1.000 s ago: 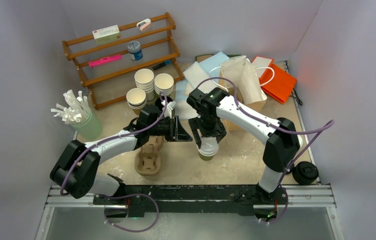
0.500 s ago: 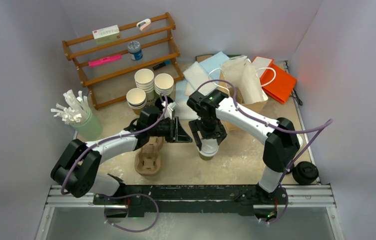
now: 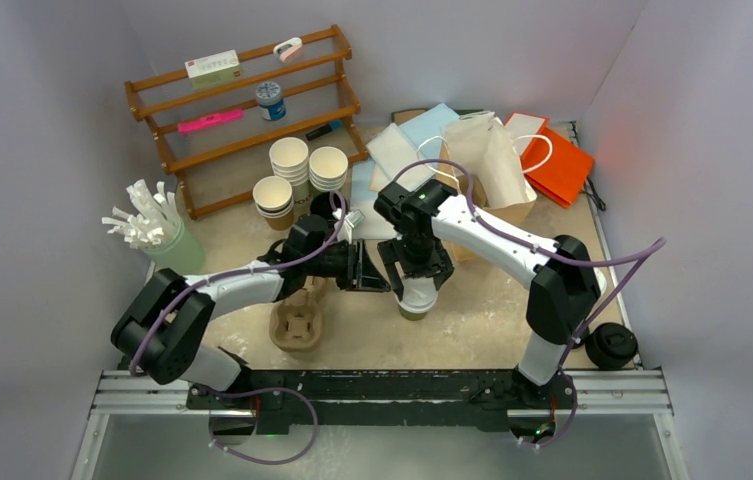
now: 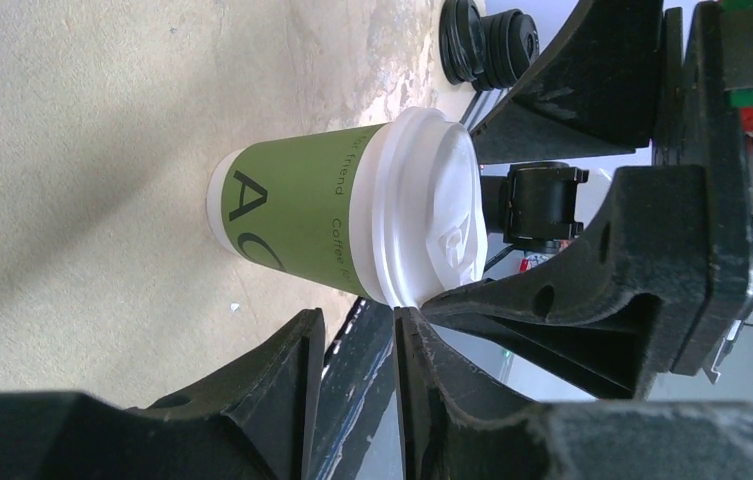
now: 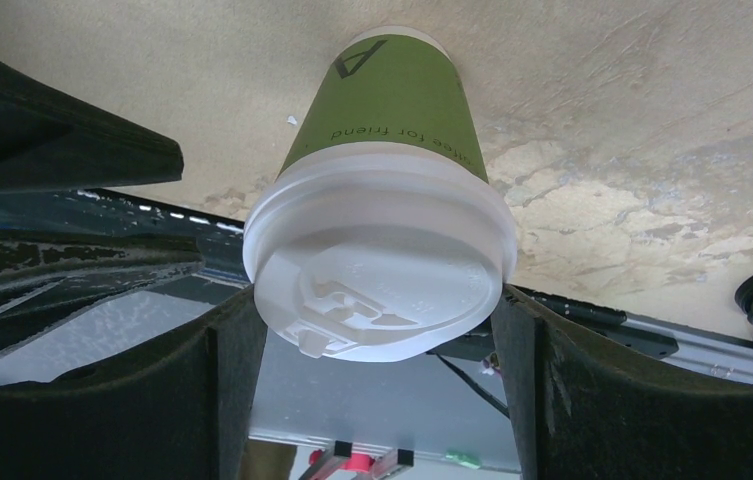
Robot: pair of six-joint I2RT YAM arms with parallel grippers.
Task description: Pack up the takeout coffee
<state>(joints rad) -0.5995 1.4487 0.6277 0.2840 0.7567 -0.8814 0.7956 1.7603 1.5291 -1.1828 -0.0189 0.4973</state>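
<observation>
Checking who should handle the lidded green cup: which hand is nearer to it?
Right. The right hand sits directly over the green cup, fingers straddling its white lid. The left hand is beside the cup, apart from it, with fingers partly open.
</observation>
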